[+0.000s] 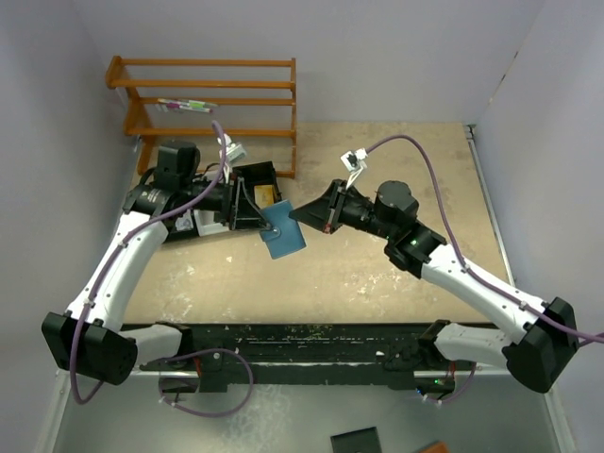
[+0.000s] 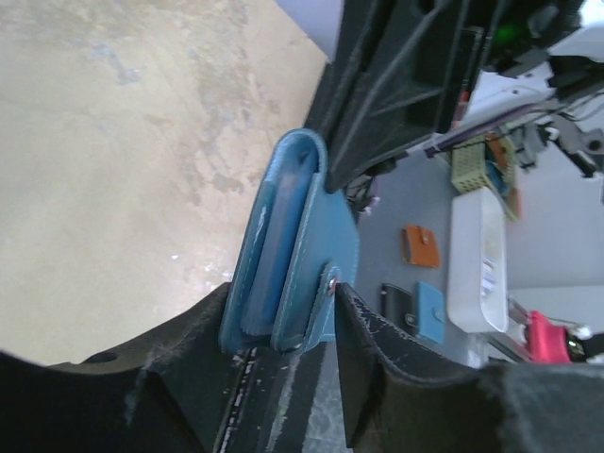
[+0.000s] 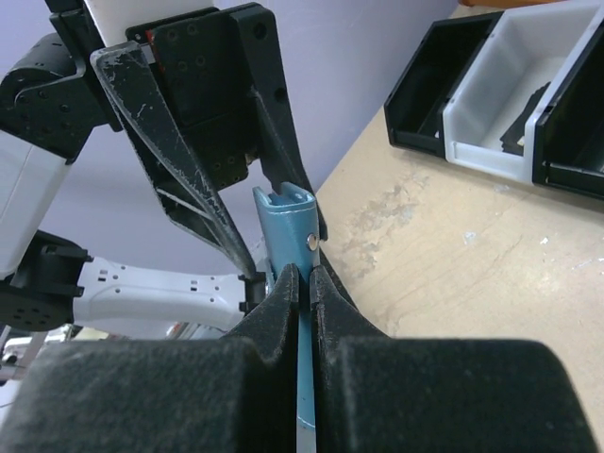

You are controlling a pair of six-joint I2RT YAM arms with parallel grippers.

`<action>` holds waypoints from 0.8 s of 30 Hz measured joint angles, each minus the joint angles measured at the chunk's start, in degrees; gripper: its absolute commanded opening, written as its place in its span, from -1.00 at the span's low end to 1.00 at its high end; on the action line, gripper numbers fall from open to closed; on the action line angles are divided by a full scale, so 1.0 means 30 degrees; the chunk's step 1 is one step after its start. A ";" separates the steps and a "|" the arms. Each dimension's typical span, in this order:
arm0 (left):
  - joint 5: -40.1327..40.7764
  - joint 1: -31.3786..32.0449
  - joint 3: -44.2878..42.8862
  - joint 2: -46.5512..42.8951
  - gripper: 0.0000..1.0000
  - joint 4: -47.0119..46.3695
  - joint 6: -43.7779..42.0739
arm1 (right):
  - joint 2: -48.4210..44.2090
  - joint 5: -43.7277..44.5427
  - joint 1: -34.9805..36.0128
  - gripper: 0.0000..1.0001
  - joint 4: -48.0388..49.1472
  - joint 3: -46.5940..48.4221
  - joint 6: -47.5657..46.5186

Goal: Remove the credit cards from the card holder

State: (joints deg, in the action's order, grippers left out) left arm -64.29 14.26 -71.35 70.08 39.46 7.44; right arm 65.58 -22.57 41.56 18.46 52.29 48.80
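One card holder (image 1: 285, 236) aloft | left gripper (image 2: 285, 300) is closing around it | right gripper (image 3: 304, 276) pinches it

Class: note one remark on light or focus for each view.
Top external: soft, even light, all sharp. Left wrist: left claw is a dark blur, card holder sharper. Right wrist: right claw blurs up close; the snap glints.

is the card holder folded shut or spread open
Folded, not spread: in the left wrist view the card holder shows edge-on, its two flaps close together with only a narrow gap.
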 measured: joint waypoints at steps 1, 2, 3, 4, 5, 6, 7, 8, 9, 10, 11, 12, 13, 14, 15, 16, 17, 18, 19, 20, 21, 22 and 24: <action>-0.0393 0.0007 0.0000 0.0058 -0.24 -0.0102 0.0219 | 0.0087 -0.0044 0.0000 -1.00 0.0124 0.0015 0.0029; -0.0874 0.0007 0.0007 0.0138 -0.38 -0.0240 0.0430 | 0.0226 -0.0138 0.0000 -1.00 0.0277 0.0051 0.0058; -0.1224 0.0007 0.0007 0.0197 -0.52 -0.0393 0.0707 | 0.0386 -0.0204 0.0000 -1.00 0.0444 0.0073 0.0102; -0.1508 0.0000 0.0007 0.0219 -0.65 -0.0510 0.0882 | 0.0517 -0.0277 0.0000 -1.00 0.0554 0.0102 0.0131; -0.1712 -0.0022 0.0007 0.0226 -0.78 -0.0605 0.1020 | 0.0656 -0.0306 0.0000 -0.99 0.0612 0.0153 0.0160; -0.1778 -0.0066 0.0007 0.0226 -0.89 -0.0663 0.1180 | 0.0772 -0.0357 0.0000 -0.80 0.0721 0.0197 0.0182; -0.1814 -0.0138 0.0007 0.0226 -0.99 -0.0714 0.1297 | 0.0831 -0.0379 0.0000 -0.59 0.0809 0.0255 0.0182; -0.1872 -0.0189 0.0007 0.0248 -1.00 -0.0758 0.1355 | 0.0903 -0.0430 -0.0015 -0.40 0.0831 0.0350 0.0233; -0.1953 -0.0240 0.0007 0.0248 -1.00 -0.0787 0.1341 | 0.0954 -0.0474 -0.0044 -0.25 0.0918 0.0357 0.0342; -0.2025 -0.0240 0.0007 0.0248 -1.00 -0.0794 0.1297 | 0.1020 -0.0532 -0.0044 -0.16 0.0969 0.0357 0.0415; -0.2142 -0.0226 0.0000 0.0248 -1.00 -0.0758 0.1297 | 0.1107 -0.0678 -0.0051 -0.09 0.1049 0.0357 0.0474; -0.2317 -0.0204 0.0007 0.0248 -1.00 -0.0670 0.1224 | 0.1260 -0.0947 -0.0117 -0.02 0.1166 0.0357 0.0444; -0.2433 -0.0204 0.0000 0.0248 -1.00 -0.0554 0.1166 | 0.1428 -0.1399 -0.0175 0.00 0.1355 0.0357 0.0430; -0.2601 -0.0204 0.0000 0.0248 -1.00 -0.0459 0.1137 | 0.1639 -0.1916 -0.0284 0.01 0.1603 0.0357 0.0423; -0.2754 -0.0197 0.0000 0.0248 -1.00 -0.0364 0.1093 | 0.1923 -0.2739 -0.0437 0.01 0.1916 0.0357 0.0393; -0.2871 -0.0189 0.0000 0.0248 -1.00 -0.0226 0.1049 | 0.2200 -0.3519 -0.0590 0.00 0.2229 0.0357 0.0379; -0.2943 -0.0189 0.0000 0.0248 -1.00 -0.0102 0.0962 | 0.2484 -0.4277 -0.0765 -0.04 0.2543 0.0379 0.0393; -0.3009 -0.0189 0.0000 0.0248 -1.00 0.0058 0.0816 | 0.2790 -0.5100 -0.0976 -0.11 0.2798 0.0474 0.0393; -0.3067 -0.0182 0.0000 0.0248 -1.00 0.0204 0.0699 | 0.2958 -0.5625 -0.1100 -0.18 0.2936 0.0554 0.0386; -0.3133 -0.0168 -0.0036 0.0248 -1.00 0.0401 0.0539 | 0.3111 -0.6280 -0.1224 -0.21 0.2987 0.0714 0.0408; -0.3220 -0.0138 -0.0102 0.0248 -1.00 0.0641 0.0364 | 0.3198 -0.6754 -0.1260 -0.26 0.2980 0.0911 0.0386; -0.3366 -0.0124 -0.0204 0.0248 -1.00 0.0838 0.0160 | 0.3286 -0.7300 -0.1290 -0.30 0.2936 0.1231 0.0342; -0.3665 -0.0117 -0.0517 0.0240 -1.00 0.1107 -0.0066 | 0.3417 -0.7941 -0.1319 -0.34 0.2732 0.1902 0.0160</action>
State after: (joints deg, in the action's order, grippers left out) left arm -75.29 13.91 -72.90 70.81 42.78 7.25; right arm 75.83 -46.39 37.60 26.65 58.00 49.28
